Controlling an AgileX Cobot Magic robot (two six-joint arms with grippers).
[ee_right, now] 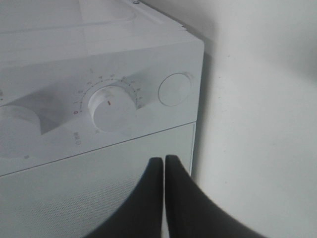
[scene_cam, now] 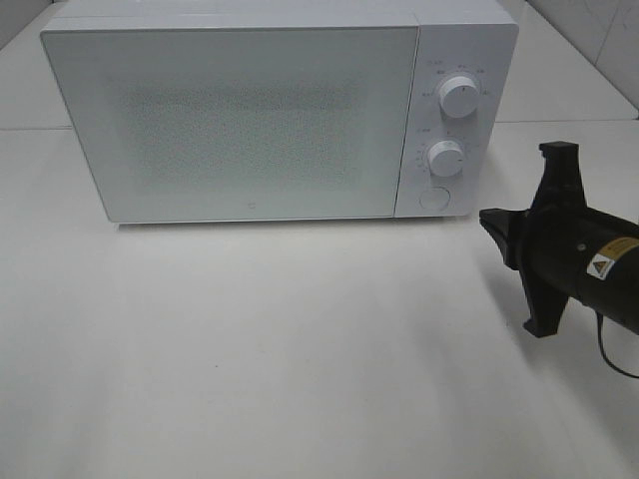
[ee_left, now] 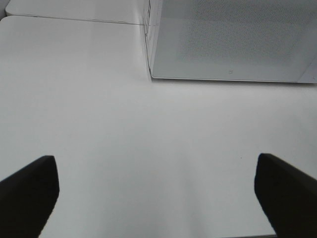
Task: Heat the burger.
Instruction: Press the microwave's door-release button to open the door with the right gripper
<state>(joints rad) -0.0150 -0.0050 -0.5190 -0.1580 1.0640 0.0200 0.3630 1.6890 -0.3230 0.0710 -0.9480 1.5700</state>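
The burger is out of view in every frame. A white microwave stands at the back of the table with its door closed; its frosted window shows nothing inside. My right gripper is shut with nothing held, hovering off the oven's right front corner and pointing toward the control panel. In the right wrist view its closed fingertips sit just below the lower dial and the round button. My left gripper is open and empty above bare table, in front of the microwave.
The control panel carries an upper knob, a lower knob and a round door button. A white tabletop stretches in front of the oven. A wall runs behind at the right.
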